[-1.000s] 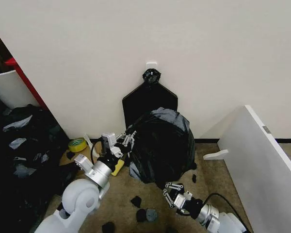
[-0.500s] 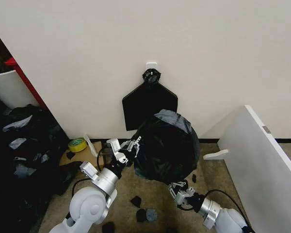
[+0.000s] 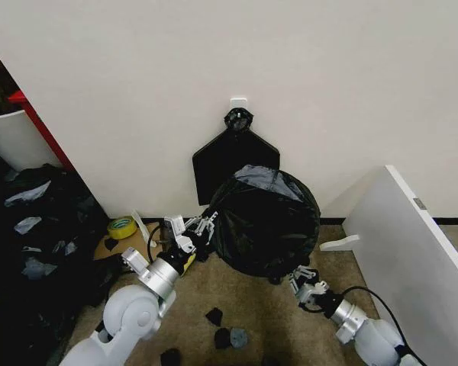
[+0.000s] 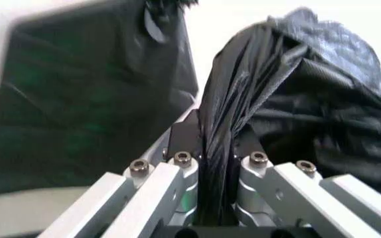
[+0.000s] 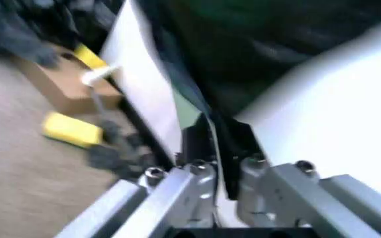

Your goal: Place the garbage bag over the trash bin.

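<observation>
The garbage bag (image 3: 266, 223) is held open in the air, with no trash bin to be seen beneath it. A gathered fold is clamped in the left gripper (image 3: 201, 229); the bag's edge is pinched by the right gripper (image 3: 301, 280).

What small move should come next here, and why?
Probably the right pincer opens to let go of the garbage bag. The left pincer and right pincer each pinch its film at opposite sides, and it hangs open between them, not over the trash bin.
</observation>
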Controlling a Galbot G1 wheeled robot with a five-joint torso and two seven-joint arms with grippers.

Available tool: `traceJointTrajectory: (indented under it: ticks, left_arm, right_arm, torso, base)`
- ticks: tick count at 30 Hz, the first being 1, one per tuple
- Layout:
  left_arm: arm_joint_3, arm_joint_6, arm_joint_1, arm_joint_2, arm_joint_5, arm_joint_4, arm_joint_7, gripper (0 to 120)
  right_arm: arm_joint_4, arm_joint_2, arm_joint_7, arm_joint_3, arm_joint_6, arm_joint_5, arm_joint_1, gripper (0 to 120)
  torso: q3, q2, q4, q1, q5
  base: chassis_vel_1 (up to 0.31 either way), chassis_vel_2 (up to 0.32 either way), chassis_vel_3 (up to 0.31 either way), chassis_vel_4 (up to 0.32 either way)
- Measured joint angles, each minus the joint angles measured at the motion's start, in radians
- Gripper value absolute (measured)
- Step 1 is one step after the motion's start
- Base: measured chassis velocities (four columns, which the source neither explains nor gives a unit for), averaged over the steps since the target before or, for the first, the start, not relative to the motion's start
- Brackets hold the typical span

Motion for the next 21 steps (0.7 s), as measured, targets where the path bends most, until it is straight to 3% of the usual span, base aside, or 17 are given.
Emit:
traceJointTrajectory:
  ticks: [4,5,10,12,16,21]
  left_arm:
    - [0.000,-0.027,-0.015,0.011,0.034,0.032,0.019,5]
    - [0.000,-0.027,-0.015,0.011,0.034,0.032,0.019,5]
    - [-0.001,-0.055,-0.032,0.040,0.073,0.066,0.044,5]
    - [-0.002,-0.060,-0.033,0.045,0.083,0.071,0.048,5]
    - [-0.002,-0.096,-0.034,0.072,0.172,0.098,0.072,5]
    - [0.007,-0.113,-0.023,0.075,0.226,0.111,0.080,5]
  right_arm:
    - [-0.024,-0.009,-0.292,-0.002,0.053,0.297,0.001,23]
    - [-0.024,-0.009,-0.292,-0.002,0.053,0.297,0.001,23]
    - [-0.068,-0.027,-0.546,0.043,0.070,0.498,0.019,43]
    - [-0.071,-0.030,-0.568,0.053,0.070,0.519,0.022,46]
    - [-0.044,-0.051,-0.708,0.132,0.032,0.675,0.033,65]
    - [0.073,-0.069,-0.618,0.160,0.001,0.718,0.022,81]
  torso:
    - [0.000,0.000,0.0000,0.000,0.0002]
    - [0.000,0.000,0.0000,0.000,0.0002]
    - [0.000,0.000,-0.0002,0.000,0.0001]
    - [0.000,0.000,-0.0002,0.000,0.0001]
    - [0.000,0.000,-0.0001,0.000,0.0001]
    - [0.000,0.000,0.0000,0.000,-0.0003]
  base:
    - [0.000,0.000,0.000,0.000]
    - [0.000,0.000,0.000,0.000]
    - [0.000,0.000,0.000,0.000]
    - [0.000,0.000,0.000,0.000]
    - [0.000,0.000,0.000,0.000]
    - [0.000,0.000,0.000,0.000]
